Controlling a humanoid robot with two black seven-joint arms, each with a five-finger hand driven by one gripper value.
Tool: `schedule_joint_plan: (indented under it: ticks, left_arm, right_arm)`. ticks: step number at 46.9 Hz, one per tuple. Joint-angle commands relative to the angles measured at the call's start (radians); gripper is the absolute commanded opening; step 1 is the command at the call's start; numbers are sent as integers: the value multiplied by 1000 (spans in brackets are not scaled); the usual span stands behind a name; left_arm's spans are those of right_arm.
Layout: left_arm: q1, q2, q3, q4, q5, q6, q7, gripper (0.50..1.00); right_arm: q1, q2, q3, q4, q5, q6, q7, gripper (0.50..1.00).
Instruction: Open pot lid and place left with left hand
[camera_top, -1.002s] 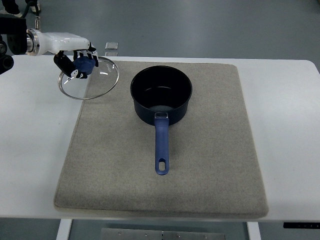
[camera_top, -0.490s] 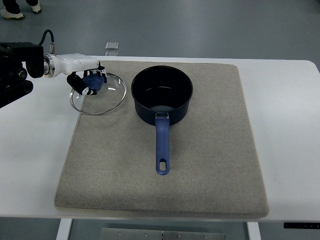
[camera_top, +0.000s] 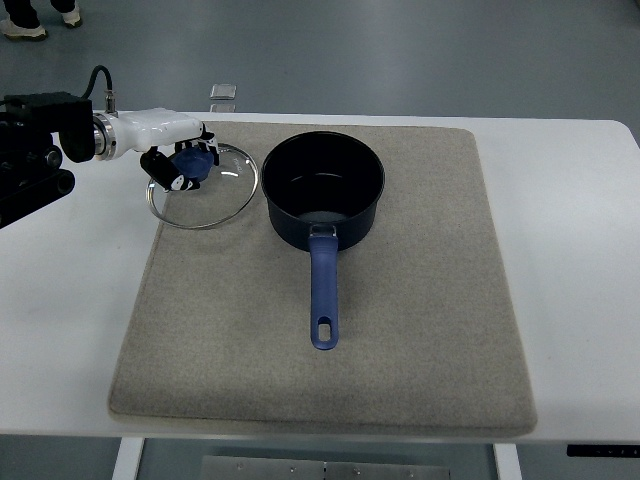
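A dark blue pot (camera_top: 323, 188) with a long blue handle stands uncovered on the grey mat (camera_top: 400, 330), handle pointing toward the near edge. Its round glass lid (camera_top: 212, 195) with a blue knob (camera_top: 188, 165) sits at the mat's far left corner, just left of the pot. My left hand (camera_top: 178, 164) comes in from the left edge and has its dark fingers curled around the blue knob. I cannot tell whether the lid rests on the mat or hangs just above it. The right arm is out of view.
The mat lies on a white table (camera_top: 570, 260). A small square grey object (camera_top: 224, 92) lies on the floor beyond the table's far edge. The left arm's dark body (camera_top: 30, 150) reaches over the table's left side.
My left hand has carried the lid to the right, from overhanging the mat's left edge to close beside the pot. The pot has not moved.
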Motion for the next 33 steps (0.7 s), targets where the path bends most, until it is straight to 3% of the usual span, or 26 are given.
schedule_joint_plan:
  ticks: [1, 3, 10, 18, 26, 29, 33]
  left_arm:
    - [4, -1, 0, 0, -1, 4, -1, 673]
    - [4, -1, 0, 0, -1, 4, -1, 720]
    - [17, -1, 1, 0, -2, 4, -1, 737]
    - [17, 0, -5, -7, -12, 4, -2, 850]
    - [16, 14, -12, -21, -28, 4, -4, 887]
    - [14, 20, -20, -30, -70, 4, -4, 951]
    - [16, 32, -43, -32, -160, 2, -4, 966]
  right_arm:
    - [-1, 0, -1, 0, 0, 0, 0, 915]
    - [-1, 0, -1, 0, 0, 0, 0, 915]
    - [-1, 0, -1, 0, 0, 0, 0, 915]
    - [1, 0, 1, 0, 0, 0, 0, 915]
    - [-1, 0, 1, 0, 0, 0, 0, 915]
    - [1, 0, 1, 0, 0, 0, 0, 915]
    - [-1, 0, 1, 0, 0, 0, 0, 915]
